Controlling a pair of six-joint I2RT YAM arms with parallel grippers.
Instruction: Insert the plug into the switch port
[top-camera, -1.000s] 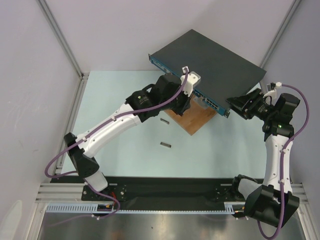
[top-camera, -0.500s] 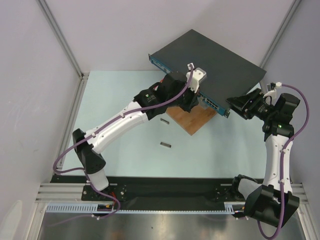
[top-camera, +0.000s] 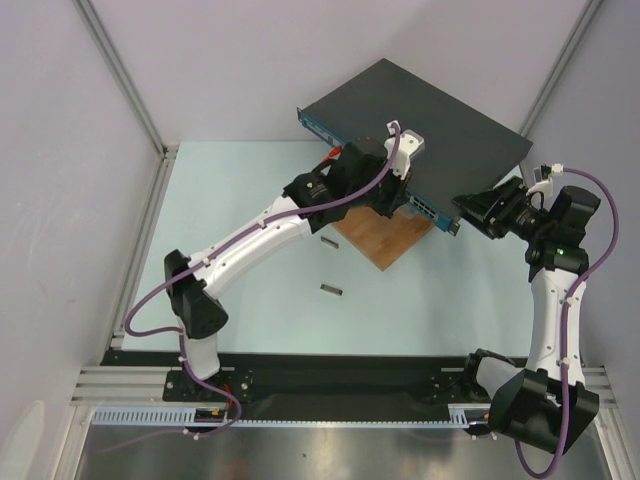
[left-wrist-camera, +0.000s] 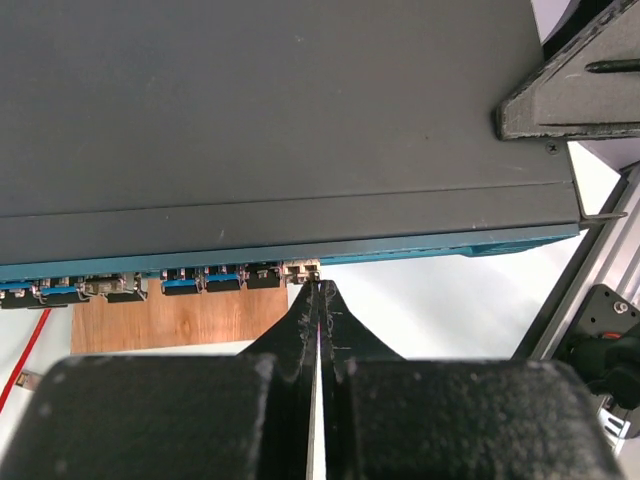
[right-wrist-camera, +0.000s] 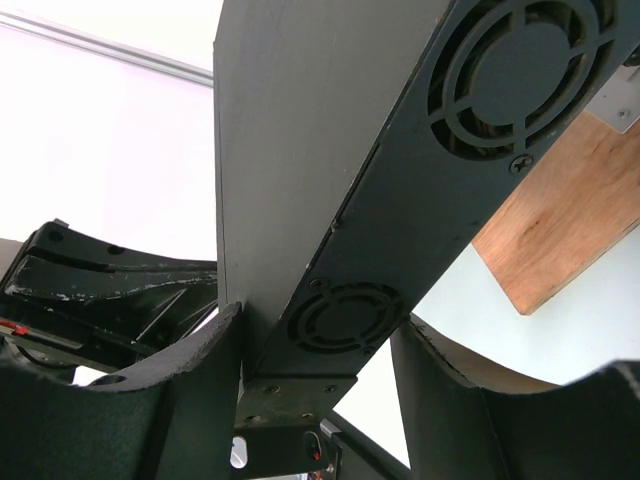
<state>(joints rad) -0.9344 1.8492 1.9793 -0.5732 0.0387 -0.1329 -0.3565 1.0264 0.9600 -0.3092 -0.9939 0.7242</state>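
The switch (top-camera: 425, 115), a flat dark-grey box with a blue front face (top-camera: 340, 135), lies tilted at the back, its front right part over a wooden board. My left gripper (top-camera: 393, 192) is at that front face. In the left wrist view its fingers (left-wrist-camera: 317, 292) are pressed shut, and their tips are at a pale socket on the right end of the port row (left-wrist-camera: 200, 282). My right gripper (top-camera: 487, 212) clamps the switch's right corner. In the right wrist view its fingers (right-wrist-camera: 315, 330) stand on either side of the vented side wall (right-wrist-camera: 400, 200).
The brown wooden board (top-camera: 385, 238) lies under the switch's front. Two small dark parts (top-camera: 329, 242) (top-camera: 331, 290) lie on the pale table. A red cable (left-wrist-camera: 20, 355) runs at the left. Aluminium frame posts (top-camera: 130, 90) and walls close in the back and sides.
My left arm has stretched further and its gripper has moved right along the switch's front face, up to the sockets. The right arm and the switch have not moved.
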